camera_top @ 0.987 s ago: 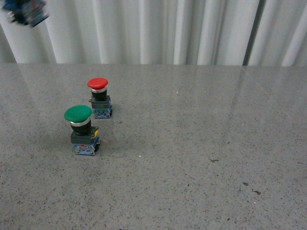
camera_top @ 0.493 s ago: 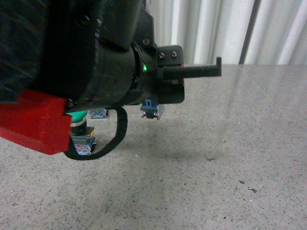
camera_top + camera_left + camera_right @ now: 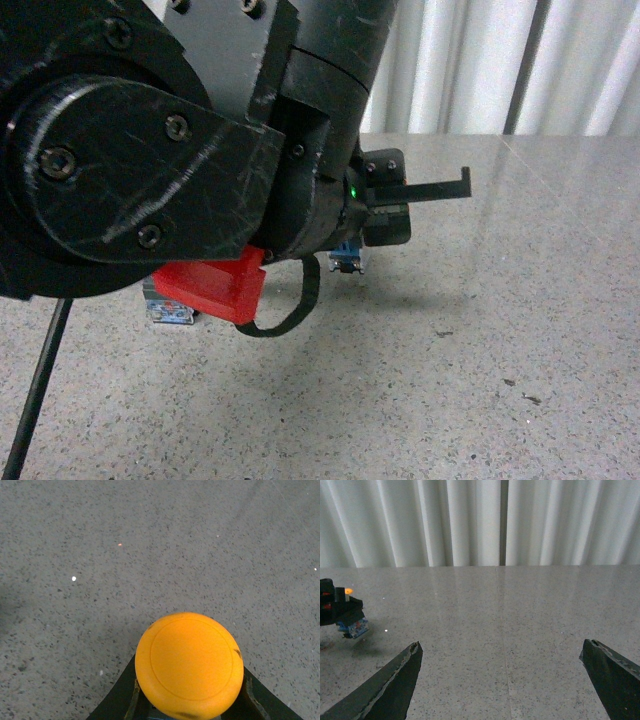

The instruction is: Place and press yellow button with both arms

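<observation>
Swinging nearer since half a second ago, our left arm (image 3: 150, 150) now blocks the upper left of the front view. Its hand (image 3: 187, 702) pinches the yellow button (image 3: 189, 665) below the cap, holding it above the table (image 3: 520, 380), well inside the far edge. Our right hand (image 3: 501, 644) hangs spread and empty. We judge the button light, rigid and top-heavy, its domed cap slick. Better to grip the body and leave the cap free for pressing.
</observation>
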